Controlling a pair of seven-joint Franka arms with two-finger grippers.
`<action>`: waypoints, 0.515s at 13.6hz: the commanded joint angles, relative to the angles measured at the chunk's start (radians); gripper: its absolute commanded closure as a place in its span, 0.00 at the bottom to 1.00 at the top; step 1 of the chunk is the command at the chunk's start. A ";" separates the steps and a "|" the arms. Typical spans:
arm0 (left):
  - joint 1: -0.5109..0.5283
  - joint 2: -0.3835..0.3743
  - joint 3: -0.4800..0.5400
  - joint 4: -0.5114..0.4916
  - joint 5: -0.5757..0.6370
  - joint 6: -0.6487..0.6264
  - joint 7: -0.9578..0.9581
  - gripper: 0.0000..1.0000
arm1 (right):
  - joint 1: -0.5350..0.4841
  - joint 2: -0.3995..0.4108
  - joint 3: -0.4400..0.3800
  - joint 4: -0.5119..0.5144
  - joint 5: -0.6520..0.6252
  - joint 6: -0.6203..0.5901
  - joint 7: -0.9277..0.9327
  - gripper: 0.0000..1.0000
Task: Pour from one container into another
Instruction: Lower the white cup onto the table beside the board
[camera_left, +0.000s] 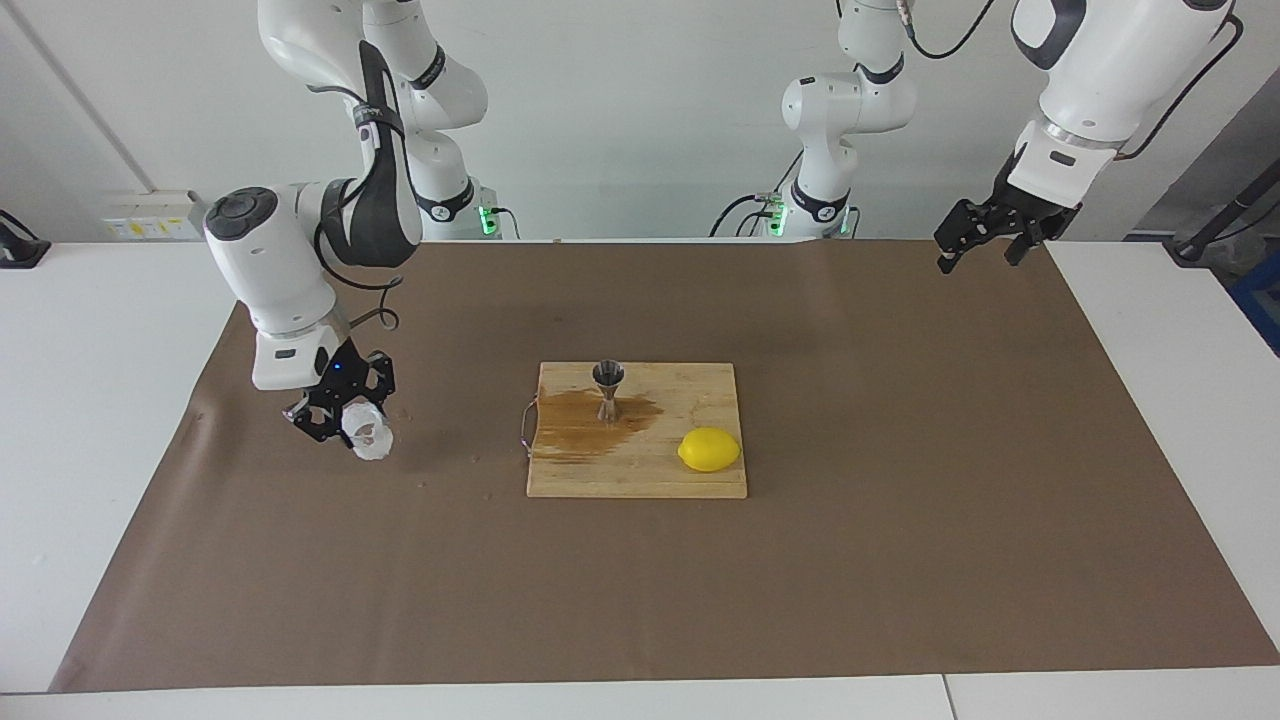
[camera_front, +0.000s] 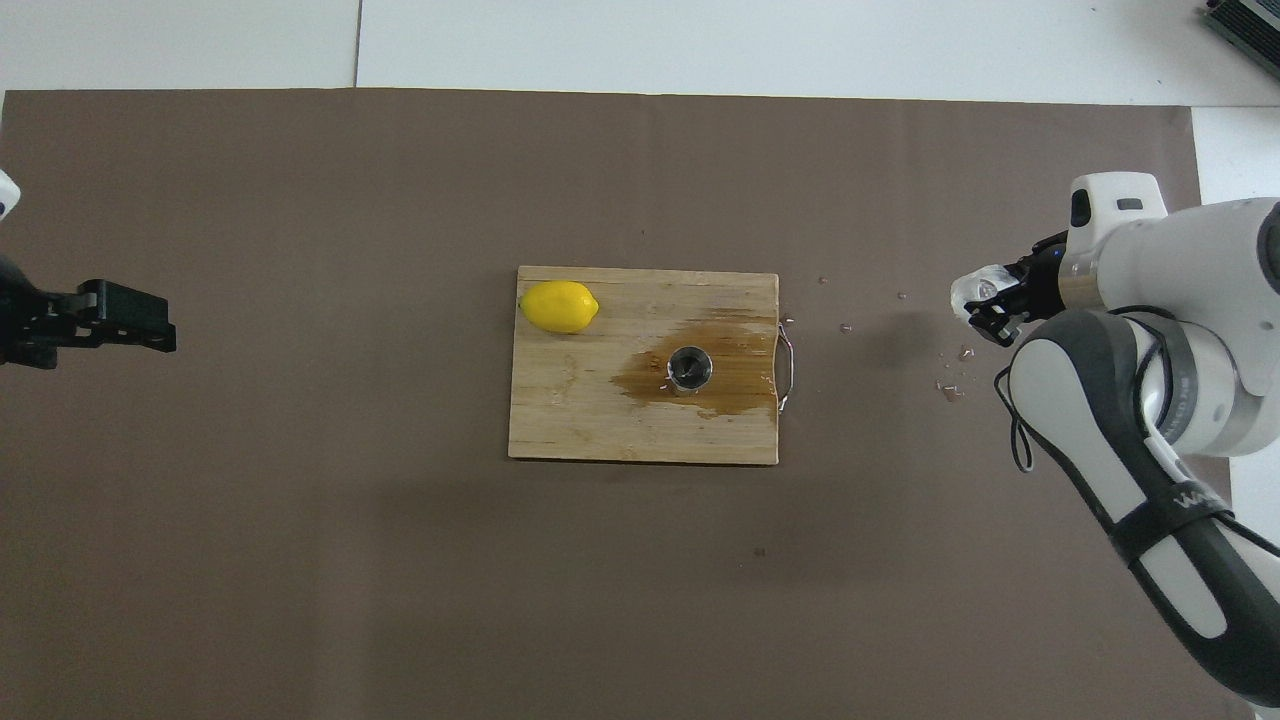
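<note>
Here, the right tool (camera_left: 345, 425) at centre left grips a tilted cup (camera_left: 368, 436) above the table (camera_left: 900, 560). The jigger (camera_left: 608, 390) stands mid-frame on a stained board (camera_left: 640, 480). The left tool (camera_left: 985, 245), upper right, waits with its fingers apart.

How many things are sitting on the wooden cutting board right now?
2. The steel jigger stands upright in the brown spill on the cutting board, toward the right arm's end. The lemon lies farther from the robots, toward the left arm's end. Nothing seems hidden.

Robot lab, white arms (camera_left: 300, 270) (paper-covered table (camera_left: 900, 450))
</note>
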 joint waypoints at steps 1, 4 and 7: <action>0.012 -0.008 -0.007 -0.010 -0.009 0.001 -0.001 0.00 | -0.006 -0.036 -0.001 -0.118 0.090 0.115 -0.051 1.00; 0.012 -0.009 -0.005 -0.010 -0.009 0.001 -0.001 0.00 | -0.009 -0.032 -0.009 -0.172 0.090 0.183 -0.066 1.00; 0.012 -0.008 -0.005 -0.010 -0.009 0.001 -0.001 0.00 | -0.010 -0.031 -0.012 -0.203 0.090 0.184 -0.063 1.00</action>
